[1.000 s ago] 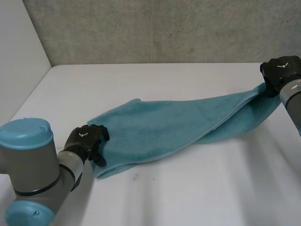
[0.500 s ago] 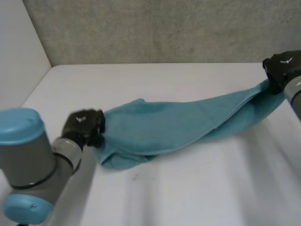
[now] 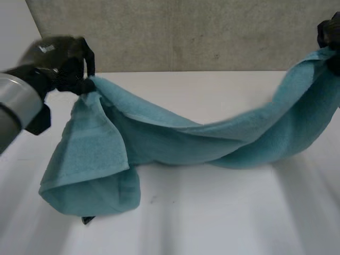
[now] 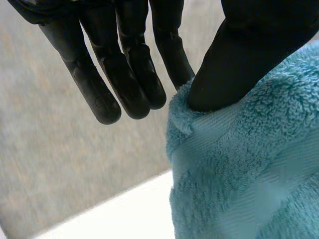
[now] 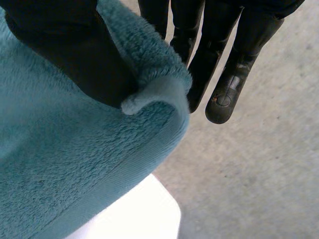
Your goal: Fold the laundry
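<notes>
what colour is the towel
The towel is plain teal blue all over; the head view shows it best.

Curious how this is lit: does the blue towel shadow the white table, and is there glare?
Head view: the teal terry towel throws only soft grey shadow on the white table, no glare. Left wrist view: the black left hand pinching it shows a dull sheen. Right wrist view: the black right hand likewise.
</notes>
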Controlling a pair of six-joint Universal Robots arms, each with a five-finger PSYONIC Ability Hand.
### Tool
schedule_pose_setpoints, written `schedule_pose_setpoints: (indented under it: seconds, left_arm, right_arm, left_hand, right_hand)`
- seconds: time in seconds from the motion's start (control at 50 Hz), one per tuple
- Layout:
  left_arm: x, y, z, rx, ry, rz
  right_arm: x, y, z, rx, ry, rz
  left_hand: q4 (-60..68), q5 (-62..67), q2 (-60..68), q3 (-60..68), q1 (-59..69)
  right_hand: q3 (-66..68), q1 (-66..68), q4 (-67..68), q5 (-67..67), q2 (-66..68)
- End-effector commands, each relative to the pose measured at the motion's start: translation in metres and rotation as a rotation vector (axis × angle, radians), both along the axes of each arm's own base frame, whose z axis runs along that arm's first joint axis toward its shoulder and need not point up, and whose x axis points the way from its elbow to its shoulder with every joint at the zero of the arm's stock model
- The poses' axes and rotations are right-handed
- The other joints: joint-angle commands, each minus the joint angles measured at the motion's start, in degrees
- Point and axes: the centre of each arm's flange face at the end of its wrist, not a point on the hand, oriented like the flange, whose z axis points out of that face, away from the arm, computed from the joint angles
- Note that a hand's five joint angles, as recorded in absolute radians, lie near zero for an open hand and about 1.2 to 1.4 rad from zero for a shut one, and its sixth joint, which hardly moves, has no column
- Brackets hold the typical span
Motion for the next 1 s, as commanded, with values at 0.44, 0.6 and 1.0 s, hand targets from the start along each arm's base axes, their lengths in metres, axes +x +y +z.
schedule_pose_setpoints:
  seconds: [0.44, 0.6, 1.0]
  left_arm:
    - [-0.057, -0.014, -0.124, 0.205, -0.187, -0.043]
    - [-0.066, -0.005, -0.132, 0.109, -0.192, 0.099]
    - [-0.059, -0.021, -0.172, 0.179, -0.244, 0.173]
  right_arm:
    - [0.012, -0.067, -0.139, 0.174, -0.017, -0.076]
    - [0.011, -0.066, -0.141, 0.183, -0.014, -0.079]
    - [0.009, -0.068, -0.141, 0.174, 0.000, -0.083]
  left_hand:
    - [-31.3, -27.6, -31.7, -31.3, -27.0]
    - [-30.4, -26.8, -30.8, -30.4, -26.2]
    - [-29.1, -25.4, -29.5, -29.1, -24.8]
  right_hand:
    - [12.1, 24.7, 11.6, 13.4, 12.8]
    - [12.1, 24.7, 11.6, 13.4, 12.8]
    - [12.1, 24.7, 11.6, 13.4, 12.8]
